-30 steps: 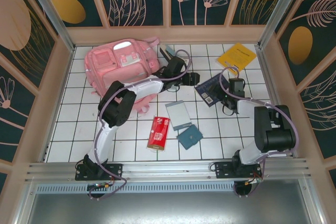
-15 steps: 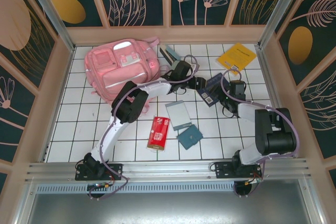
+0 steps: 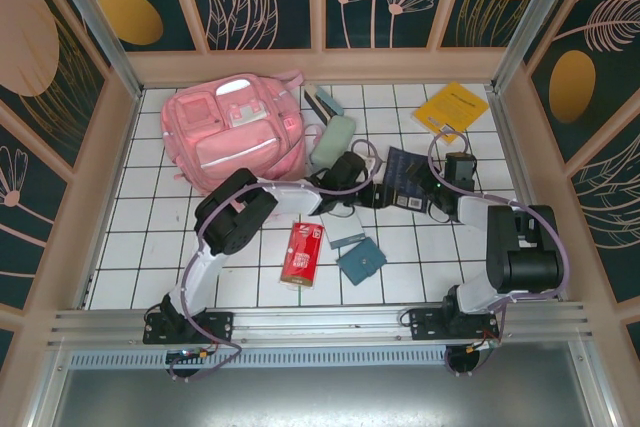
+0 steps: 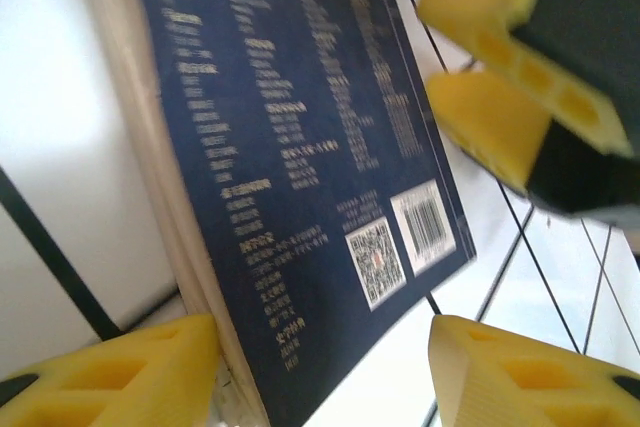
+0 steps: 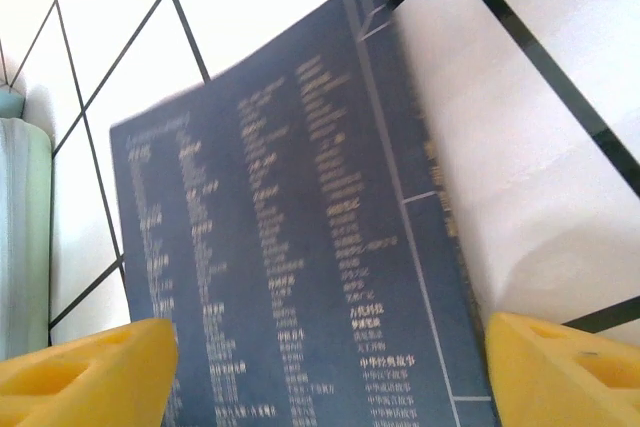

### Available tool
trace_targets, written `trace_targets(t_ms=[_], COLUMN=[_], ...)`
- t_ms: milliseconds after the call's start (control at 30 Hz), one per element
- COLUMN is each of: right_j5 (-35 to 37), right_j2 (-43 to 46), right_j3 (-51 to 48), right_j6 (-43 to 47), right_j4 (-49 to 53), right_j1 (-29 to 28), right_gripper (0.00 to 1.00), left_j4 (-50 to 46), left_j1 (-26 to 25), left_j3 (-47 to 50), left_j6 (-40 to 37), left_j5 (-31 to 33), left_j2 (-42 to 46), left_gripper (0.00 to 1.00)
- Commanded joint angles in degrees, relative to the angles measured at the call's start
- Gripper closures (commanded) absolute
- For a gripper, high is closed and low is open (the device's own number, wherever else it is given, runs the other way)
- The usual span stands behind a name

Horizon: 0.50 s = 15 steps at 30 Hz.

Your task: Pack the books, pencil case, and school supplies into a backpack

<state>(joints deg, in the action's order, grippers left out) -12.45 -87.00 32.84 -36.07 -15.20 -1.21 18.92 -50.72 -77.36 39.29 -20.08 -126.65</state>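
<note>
A dark navy book (image 3: 405,169) lies flat on the white tiles right of centre. My left gripper (image 3: 377,191) meets it from the left and my right gripper (image 3: 430,190) from the right. In the left wrist view the book (image 4: 300,147) sits between my left gripper's (image 4: 320,387) open jaws: the spine is against the left finger, with a gap at the right one. My right gripper (image 5: 325,377) straddles the book (image 5: 300,277), open. The pink backpack (image 3: 225,137) lies at the back left, with the mint pencil case (image 3: 332,139) beside it. A yellow book (image 3: 452,107) is at the back right.
A grey-teal stapler (image 3: 322,100) lies behind the pencil case. Nearer the front are the red packet (image 3: 301,252), the teal square (image 3: 361,261) and the silver pad (image 3: 350,239), partly under my left arm. Wooden walls (image 3: 118,177) close in the tiled floor.
My left arm has swung from beside the backpack forward and right to the navy book, uncovering the pencil case. The book has turned and shifted. Both grippers' jaws have narrowed.
</note>
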Motion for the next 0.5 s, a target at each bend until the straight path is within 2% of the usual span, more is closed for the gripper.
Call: trace_targets(t_ms=[0,133,200,300,467], right_j5=[-2.50,1.03,2.33,3.43,4.10], right_j2=[2.32,3.50,3.59,3.45,1.88], right_j3=[-0.74,-0.94,-0.68,-0.43,-0.14], right_j6=[1.47,3.39,4.18,4.86,5.39], right_j4=[0.87,2.94,3.67,4.16,4.00], right_j1=[-0.49,-0.41,-0.38,-0.43,-0.37], right_gripper=[0.22,0.22,0.22,0.22,0.22], left_j4=[0.21,-5.57,-7.14,-10.01,-14.09], left_j1=[-2.09,-1.73,-1.26,-0.45,0.20], left_j3=[3.36,0.92,-1.83,-6.91,-15.08], left_j6=[2.90,1.33,1.10,1.19,2.69], left_j5=[4.26,14.00,14.89,16.95,16.70], left_j2=[3.57,4.51,3.24,-0.01,-6.64], left_gripper=[0.39,0.36,0.37,0.43,0.54])
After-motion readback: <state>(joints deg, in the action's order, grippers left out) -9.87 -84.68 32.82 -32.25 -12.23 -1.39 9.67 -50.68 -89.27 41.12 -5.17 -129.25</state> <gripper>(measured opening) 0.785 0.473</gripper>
